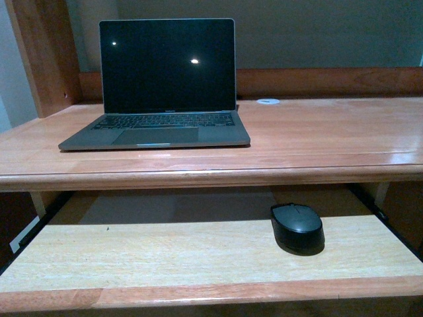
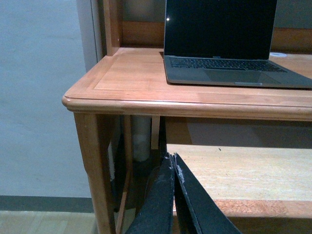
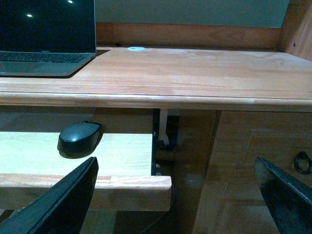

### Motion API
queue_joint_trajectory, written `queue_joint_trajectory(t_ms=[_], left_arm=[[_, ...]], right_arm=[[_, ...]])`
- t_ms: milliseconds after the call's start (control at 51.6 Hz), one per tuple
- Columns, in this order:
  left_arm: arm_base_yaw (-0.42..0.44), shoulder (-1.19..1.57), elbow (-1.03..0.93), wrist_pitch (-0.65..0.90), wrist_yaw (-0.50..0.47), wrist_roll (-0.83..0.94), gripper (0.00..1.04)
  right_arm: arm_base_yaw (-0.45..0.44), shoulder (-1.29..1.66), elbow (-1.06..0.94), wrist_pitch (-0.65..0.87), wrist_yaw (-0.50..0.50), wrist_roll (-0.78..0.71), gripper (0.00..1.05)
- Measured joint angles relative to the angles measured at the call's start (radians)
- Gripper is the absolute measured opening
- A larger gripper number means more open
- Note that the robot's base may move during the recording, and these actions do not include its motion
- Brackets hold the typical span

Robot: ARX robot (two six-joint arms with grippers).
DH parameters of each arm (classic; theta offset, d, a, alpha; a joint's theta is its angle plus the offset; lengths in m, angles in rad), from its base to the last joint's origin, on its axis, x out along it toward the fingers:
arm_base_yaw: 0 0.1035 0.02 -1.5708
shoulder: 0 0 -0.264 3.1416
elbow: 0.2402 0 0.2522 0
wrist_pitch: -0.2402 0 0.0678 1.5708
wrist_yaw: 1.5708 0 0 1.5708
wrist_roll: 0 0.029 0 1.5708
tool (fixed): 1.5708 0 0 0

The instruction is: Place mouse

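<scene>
**Desk:** What is the setting, left to right?

**Photo:** At far left you have a pale grey-blue wall. Next comes a glossy reddish-wood bench with a raised back rail. An open laptop, its screen dark, sits on the bench's left half. A small white disc lies by the rail just right of it. Below the top, a paler pull-out shelf stands forward.

**Desk:** And the mouse?

**Photo:** The mouse rests on that shelf, right of centre, lower than the laptop and to its right. Neither arm touches it.

**Desk:** The hands?

**Photo:** Your left hand is clenched, fingers pressed flat together with nothing between them, low beside the bench's left leg. Your right hand is released, fingers spread wide, near the shelf's right front corner and apart from the mouse.

**Desk:** Any writing?

**Photo:** There is small lettering under the laptop's screen, too small to read.
</scene>
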Motion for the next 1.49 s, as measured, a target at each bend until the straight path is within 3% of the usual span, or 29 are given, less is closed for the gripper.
queue_joint_trajectory(t_ms=[698,815,1086,1183,1261,1494], left_arm=[[0.0,-0.19,0.0,-0.186,0.0,0.0,0.02],[-0.001,-0.331,0.001,-0.362,-0.001,0.0,0.02],[0.0,-0.355,0.001,-0.353,0.0,0.0,0.02],[0.0,-0.355,0.001,-0.355,0.0,0.0,0.16],[0.0,-0.355,0.001,-0.355,0.0,0.0,0.27],[0.0,-0.355,0.001,-0.355,0.0,0.0,0.67]], right_arm=[[0.0,0.0,0.0,0.0,0.0,0.0,0.98],[0.0,0.0,0.0,0.0,0.002,0.0,0.98],[0.0,0.0,0.0,0.0,0.0,0.0,0.98],[0.0,0.002,0.0,0.006,0.0,0.0,0.98],[0.023,0.079,0.005,0.12,0.007,0.016,0.98],[0.237,0.721,0.192,0.497,0.058,0.134,0.98]])
